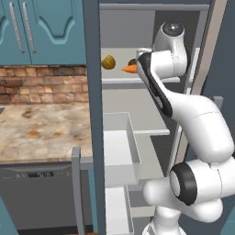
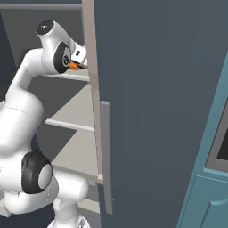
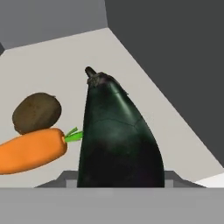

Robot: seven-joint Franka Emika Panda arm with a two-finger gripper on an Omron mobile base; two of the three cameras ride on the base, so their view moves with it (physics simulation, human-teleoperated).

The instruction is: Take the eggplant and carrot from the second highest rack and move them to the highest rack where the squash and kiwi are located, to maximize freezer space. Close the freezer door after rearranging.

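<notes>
Eggplant (image 3: 118, 140) sits gripped in my hand (image 3: 117, 181) over the top rack, and releasing carelessly could roll it against the carrot (image 3: 30, 153) and kiwi (image 3: 37, 112) alongside.

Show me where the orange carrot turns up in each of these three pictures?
Left base view: carrot on the upper shelf, right of the squash.
Right base view: an orange sliver beside the wrist.
Hand view: lower left, below the kiwi.
Shared landmark: the pale shelf.

base views: behind arm, left/right, share freezer (image 1: 94, 114) | hand view: close on shelf
</notes>
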